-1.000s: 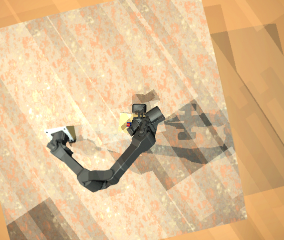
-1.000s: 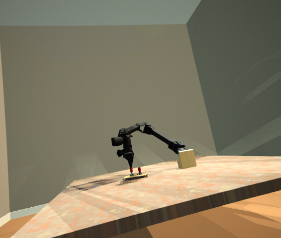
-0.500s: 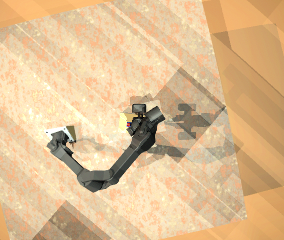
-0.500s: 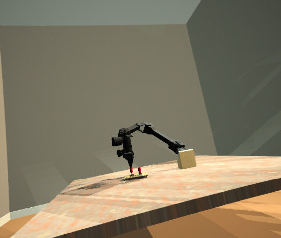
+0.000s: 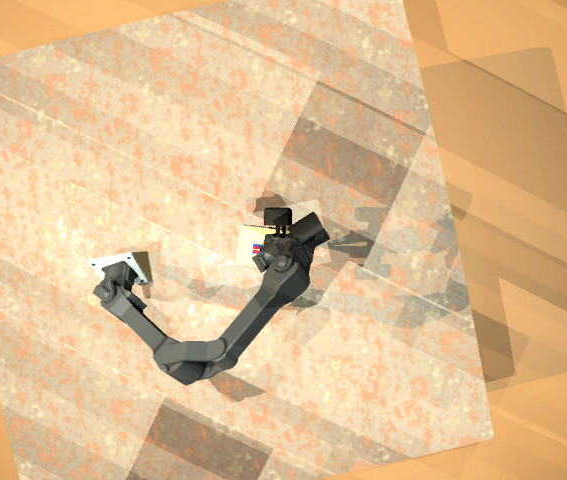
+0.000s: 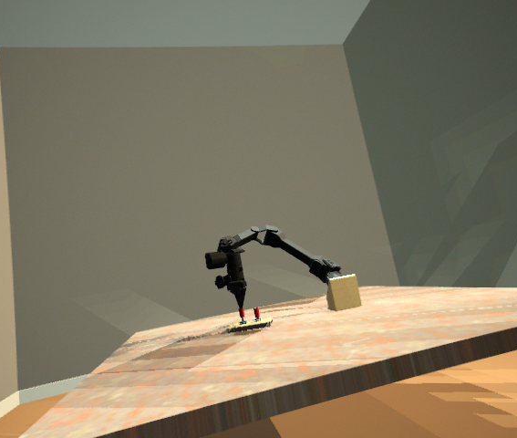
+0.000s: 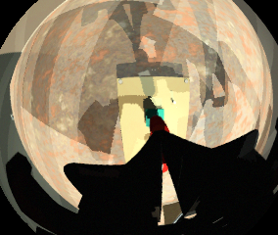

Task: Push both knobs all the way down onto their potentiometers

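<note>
The cream circuit board point(image 5: 245, 238) point(image 6: 251, 324) point(image 7: 130, 89) stands low on the table. My gripper point(image 6: 241, 307) point(image 7: 159, 134) is shut and empty. Its tips are at the top of the red knob point(image 6: 242, 312) point(image 7: 158, 123) over the teal potentiometer point(image 6: 242, 322) point(image 7: 160, 115), apparently touching it. A narrow gap seems to show between this knob and the potentiometer; its size is hard to tell. The other red knob point(image 5: 256, 249) point(image 6: 256, 312) stands upright over the blue potentiometer point(image 6: 258, 319). In the wrist view part of it shows between the fingers. In the top view the arm hides the fingertips and the teal potentiometer.
The arm's base stands on a tan block point(image 6: 344, 293) point(image 5: 142, 262) some way from the board, with the arm arching over the table point(image 5: 366, 335) point(image 6: 343, 339). The blue-based knob stands close beside the one under my fingertips.
</note>
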